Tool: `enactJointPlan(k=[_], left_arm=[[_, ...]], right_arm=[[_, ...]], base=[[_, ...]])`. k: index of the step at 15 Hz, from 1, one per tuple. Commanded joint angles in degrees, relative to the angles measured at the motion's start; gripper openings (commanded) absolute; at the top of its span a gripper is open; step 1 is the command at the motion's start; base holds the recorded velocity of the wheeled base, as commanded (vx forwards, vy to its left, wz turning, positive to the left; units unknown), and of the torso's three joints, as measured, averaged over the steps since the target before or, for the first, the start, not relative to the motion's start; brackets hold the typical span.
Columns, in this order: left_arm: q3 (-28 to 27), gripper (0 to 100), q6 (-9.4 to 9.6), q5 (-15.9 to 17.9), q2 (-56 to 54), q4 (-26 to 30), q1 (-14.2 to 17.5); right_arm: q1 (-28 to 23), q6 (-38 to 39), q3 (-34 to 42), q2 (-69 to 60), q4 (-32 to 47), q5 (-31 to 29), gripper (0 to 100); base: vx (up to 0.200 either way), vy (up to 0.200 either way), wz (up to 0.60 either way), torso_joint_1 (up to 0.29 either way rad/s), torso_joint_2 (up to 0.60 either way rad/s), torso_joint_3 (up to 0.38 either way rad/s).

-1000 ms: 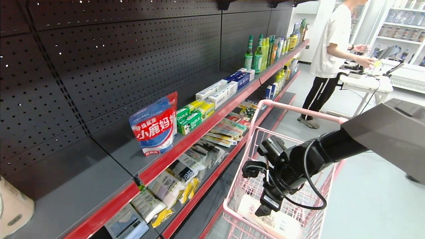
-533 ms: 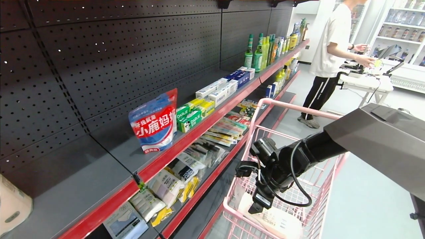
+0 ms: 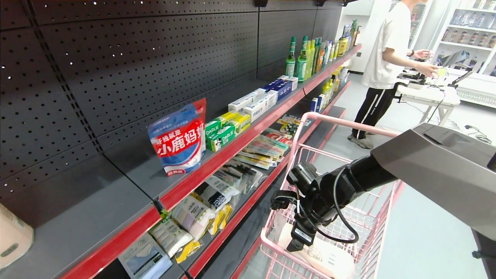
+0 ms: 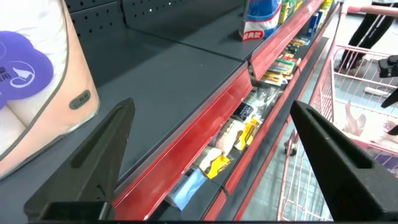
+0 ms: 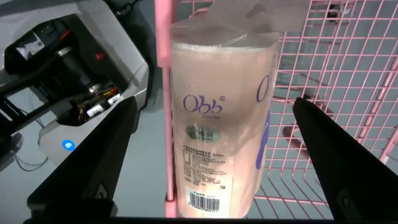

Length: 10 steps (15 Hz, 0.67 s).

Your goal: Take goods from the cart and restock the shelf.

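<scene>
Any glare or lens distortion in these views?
Head view: pegboard seams bow, wide-angle; bright specks glint in its holes. Right wrist view: sheen atop the wrapped pack. Left wrist view: shelf deck unevenly lit, no glare.

Black right arm (image 3: 341, 186), grey shell (image 3: 438, 162), looped cable (image 3: 341, 241), dark claw (image 3: 295, 243).
</scene>
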<state>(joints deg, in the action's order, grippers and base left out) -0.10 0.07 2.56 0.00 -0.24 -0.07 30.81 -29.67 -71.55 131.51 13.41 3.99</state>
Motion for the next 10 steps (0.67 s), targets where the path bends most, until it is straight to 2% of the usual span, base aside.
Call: enactJointPlan(k=[1, 10], left_arm=[[0.01, 100, 0.01, -0.01, 0.09, 0.07, -0.01], [0.01, 100, -0.07, -0.01, 0.09, -0.02, -0.01]], right_arm=[[0.04, -0.04, -0.17, 0.06, 0.04, -0.03, 100], [-0.83, -0.39, -0.44, 1.11, 0.04, -0.03, 100]], base=[[0.000, 0.000, 0.00, -0.105, 0.26, 0.144], [0.000, 0.000, 0.00, -0.011, 0.03, 0.014]])
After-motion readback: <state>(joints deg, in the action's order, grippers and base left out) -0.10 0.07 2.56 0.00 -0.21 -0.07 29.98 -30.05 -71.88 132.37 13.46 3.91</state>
